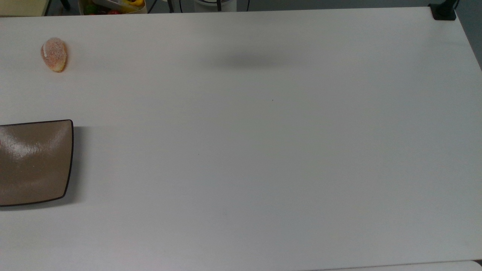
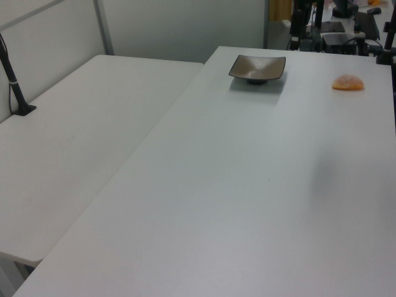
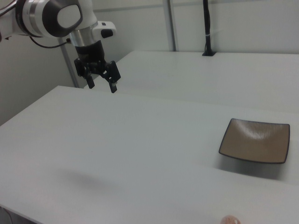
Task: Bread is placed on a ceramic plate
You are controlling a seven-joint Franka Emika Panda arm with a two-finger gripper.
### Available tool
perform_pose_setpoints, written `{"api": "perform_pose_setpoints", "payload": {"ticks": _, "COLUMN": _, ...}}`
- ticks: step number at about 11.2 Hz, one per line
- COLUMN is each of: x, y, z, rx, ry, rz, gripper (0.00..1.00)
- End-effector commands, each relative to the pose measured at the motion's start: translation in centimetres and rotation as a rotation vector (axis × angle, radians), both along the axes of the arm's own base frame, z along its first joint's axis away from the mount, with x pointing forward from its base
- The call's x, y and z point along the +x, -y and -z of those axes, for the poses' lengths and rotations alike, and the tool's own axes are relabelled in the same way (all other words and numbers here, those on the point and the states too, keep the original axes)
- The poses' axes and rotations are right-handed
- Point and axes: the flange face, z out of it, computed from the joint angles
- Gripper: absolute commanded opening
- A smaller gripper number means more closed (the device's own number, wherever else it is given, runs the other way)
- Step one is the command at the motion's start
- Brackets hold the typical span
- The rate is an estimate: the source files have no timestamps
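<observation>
Overhead, bread (image 1: 54, 54) lying on the white bench (image 1: 263, 150) near the top view's left edge, well apart from the bare ceramic plate (image 1: 34, 162), end effector (image 3: 101, 83) raised above the bench, fingers spread, holding nothing

A large white table (image 1: 263, 158) spans the top view, bare across its middle. A second white table (image 2: 74, 142) adjoins it on the left view's left. A black clamp (image 1: 443, 12) grips the far right corner in the top view. A black pole (image 2: 13, 80) stands on the second table.
</observation>
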Motion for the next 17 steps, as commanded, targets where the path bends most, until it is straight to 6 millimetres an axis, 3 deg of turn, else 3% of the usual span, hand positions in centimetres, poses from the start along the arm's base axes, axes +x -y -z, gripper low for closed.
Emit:
{"api": "perform_pose_setpoints", "payload": {"ticks": 1, "x": -0.3, "y": -0.3, "z": -0.1, "rx": 0.026, "ry": 0.02, "rz": -0.007, "gripper": 1.0}}
{"api": "perform_pose_setpoints", "payload": {"ticks": 9, "x": -0.8, "y": -0.2, "z": -0.5, "rx": 0.023, "ry": 0.018, "rz": -0.021, "gripper": 1.0}}
{"api": "perform_pose_setpoints", "payload": {"ticks": 11, "x": -1.4, "y": 0.4, "z": 0.3, "rx": 0.016, "ry": -0.015, "rz": -0.095, "gripper": 1.0}}
{"api": "perform_pose_setpoints", "payload": {"ticks": 12, "x": -1.8, "y": 1.6, "z": 1.1, "rx": 0.007, "ry": -0.066, "rz": -0.186, "gripper": 1.0}}
{"api": "perform_pose_setpoints", "payload": {"ticks": 14, "x": -2.0, "y": 6.3, "z": 1.6, "rx": -0.003, "ry": -0.091, "rz": -0.229, "gripper": 1.0}}
{"api": "perform_pose_setpoints", "payload": {"ticks": 17, "x": -2.4, "y": 14.9, "z": 2.5, "rx": -0.044, "ry": -0.108, "rz": -0.273, "gripper": 1.0}}
